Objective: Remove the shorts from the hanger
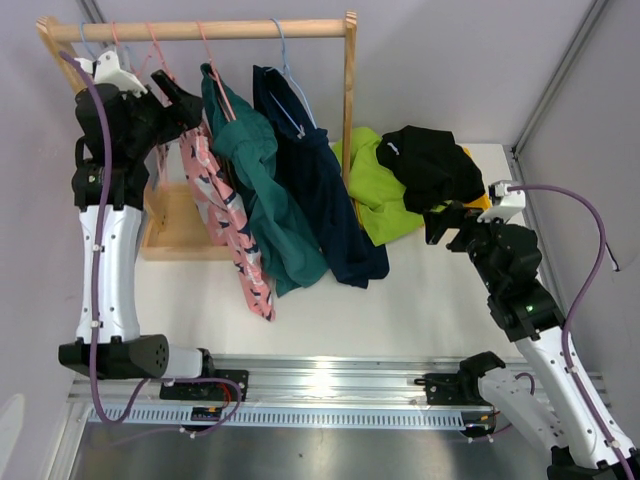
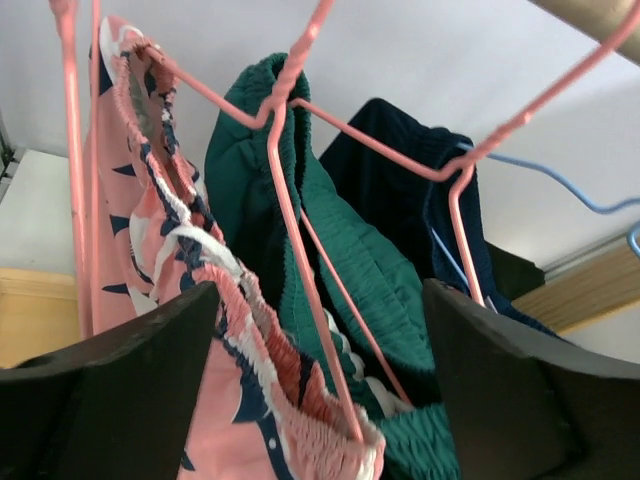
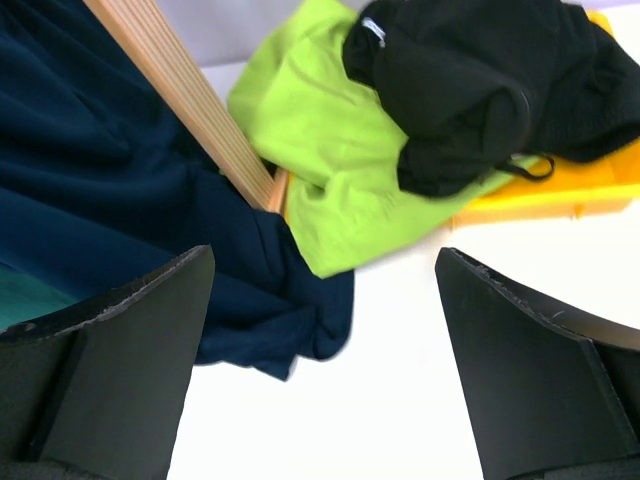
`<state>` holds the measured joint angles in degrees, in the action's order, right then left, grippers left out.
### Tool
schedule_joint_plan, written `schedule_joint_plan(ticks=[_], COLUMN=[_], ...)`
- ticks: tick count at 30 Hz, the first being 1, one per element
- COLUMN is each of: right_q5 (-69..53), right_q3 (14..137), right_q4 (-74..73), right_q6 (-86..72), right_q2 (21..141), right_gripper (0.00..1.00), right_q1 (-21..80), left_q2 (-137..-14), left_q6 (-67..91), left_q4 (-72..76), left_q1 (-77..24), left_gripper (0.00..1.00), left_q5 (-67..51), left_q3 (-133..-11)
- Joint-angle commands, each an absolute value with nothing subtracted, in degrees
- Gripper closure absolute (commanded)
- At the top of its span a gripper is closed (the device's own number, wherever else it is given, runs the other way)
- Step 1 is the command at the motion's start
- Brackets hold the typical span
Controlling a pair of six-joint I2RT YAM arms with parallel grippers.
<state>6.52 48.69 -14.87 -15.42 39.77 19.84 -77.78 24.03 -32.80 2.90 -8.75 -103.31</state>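
Fig. Left gripper (image 2: 318, 330), jaws spread wide, brackets the waistband of the pink shorts (image 2: 140, 230) on their pink hanger (image 2: 280, 170), at ten o'clock in the top view, seemingly to pinch it free. My right gripper (image 3: 325, 300), equally wide, hovers at three o'clock beside the heap of loose garments (image 3: 320, 120).

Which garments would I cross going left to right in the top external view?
pink patterned shorts → teal shorts → navy shorts → lime green garment → black garment
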Motion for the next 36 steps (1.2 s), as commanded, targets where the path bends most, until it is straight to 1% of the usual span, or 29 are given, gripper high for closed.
schedule_joint_plan(ticks=[1, 2, 3, 5, 6, 7, 8, 9, 11, 12, 14, 15, 16, 17, 18, 20, 23, 26, 27, 28, 30, 31, 32, 33, 34, 36], right_q5=[7.82, 7.82, 7.82, 7.74, 7.56, 7.47, 7.47, 7.56, 7.65, 7.56, 7.47, 7.12, 6.95, 6.60, 6.24, 4.14, 2.99, 5.61, 7.10, 9.21, 19.03, 23.51, 27.64, 32.91, 33.65, 32.09], right_q3=[48.16, 48.08, 47.99, 48.08, 48.08, 48.25, 48.34, 48.34, 48.34, 48.34, 48.43, 48.43, 48.43, 48.60, 48.78, 49.83, 51.67, 56.32, 57.99, 61.66, 65.63, 69.57, 71.35, 73.37, 77.83, 82.77], right_q4=[-17.31, -17.66, -17.84, -18.19, -18.19, -18.37, -18.46, -18.46, -18.20, -18.19, -18.11, -18.02, -17.93, -17.93, -17.76, -17.32, -16.09, -14.68, -14.50, -14.15, -13.71, -12.32, -11.09, -9.86, -8.36, -8.17], right_q6=[-15.47, -15.29, -15.29, -15.29, -15.29, -15.29, -15.38, -15.29, -15.29, -15.29, -15.29, -15.38, -15.38, -15.47, -15.64, -15.91, -15.30, -13.20, -12.40, -11.35, -6.26, -3.89, -1.52, 2.77, 3.60, 3.34], right_q2=[37.89, 37.62, 37.01, 36.83, 36.74, 36.65, 36.65, 36.65, 36.65, 36.74, 36.74, 36.74, 36.74, 36.83, 36.83, 36.91, 37.44, 40.50, 42.00, 43.66, 49.64, 51.92, 54.47, 59.89, 62.73, 68.18], right_gripper=[0.01, 0.01, 0.01, 0.00, 0.00, 0.01, 0.01, 0.01, 0.00, 0.01, 0.01, 0.01, 0.01, 0.01, 0.01, 0.01, 0.01, 0.00, 0.01, 0.01, 0.01, 0.01, 0.01, 0.01, 0.01, 0.01], right_q1=[20.21, 20.21, 20.13, 20.13, 20.13, 20.13, 20.21, 20.21, 20.21, 20.21, 20.22, 20.30, 20.22, 20.21, 20.30, 20.56, 23.72, 32.14, 35.13, 42.20, 51.11, 60.72, 65.26, 68.87, 72.73, 73.91], left_q2=[-78.83, -79.79, -80.15, -81.73, -82.35, -83.05, -83.75, -84.89, -85.60, -86.13, -86.57, -87.09, -87.19, -87.45, -87.71, -88.33, -88.59, -88.51, -87.72, -87.02, -85.96, -85.70, -85.43, -85.26, -84.99, -83.86], left_q6=[24.44, 24.35, 24.26, 24.08, 24.00, 23.82, 23.82, 23.82, 23.82, 23.56, 23.29, 23.12, 23.12, 22.94, 22.94, 22.59, 22.15, 22.41, 22.50, 22.85, 23.11, 23.12, 23.12, 23.12, 23.12, 23.38], left_q4=[-31.47, -31.46, -31.46, -31.55, -31.99, -32.34, -33.39, -33.66, -33.93, -34.01, -34.62, -34.80, -35.07, -35.59, -36.03, -37.69, -39.80, -41.22, -40.61, -40.43, -40.69, -40.69, -40.87, -40.96, -41.22, -41.75], left_q1=[1.85, 1.85, 1.67, 1.67, 1.67, 1.67, 1.67, 1.58, 1.67, 1.58, 1.58, 1.50, 1.41, 1.41, 1.41, 1.32, 1.06, 0.97, 0.88, 0.97, 0.88, 0.79, 0.88, 0.79, 0.88, 0.79], left_gripper=[0.18, 0.22, 0.32, 0.44, 0.56, 0.59, 0.59, 0.65, 0.70, 0.78, 0.80, 0.83, 0.85, 0.90, 1.00, 1.00, 1.00, 1.00, 1.00, 1.00, 1.00, 1.00, 1.00, 1.00, 1.00, 1.00], left_q5=[-5.01, -4.49, -4.05, -3.52, -3.43, -3.69, -3.78, -3.87, -4.57, -4.57, -4.66, -4.66, -4.66, -4.83, -4.57, -4.40, -4.39, -4.66, -4.75, -4.57, -4.66, -4.92, -5.10, -5.27, -5.27, -5.36], left_q3=[-107.49, -108.01, -108.28, -109.68, -110.21, -111.35, -112.31, -112.93, -113.64, -113.90, -114.34, -115.48, -115.75, -116.10, -116.89, -119.43, -123.92, -128.38, -127.97, -127.53, -127.36, -127.35, -127.18, -126.92, -127.09, -126.39])
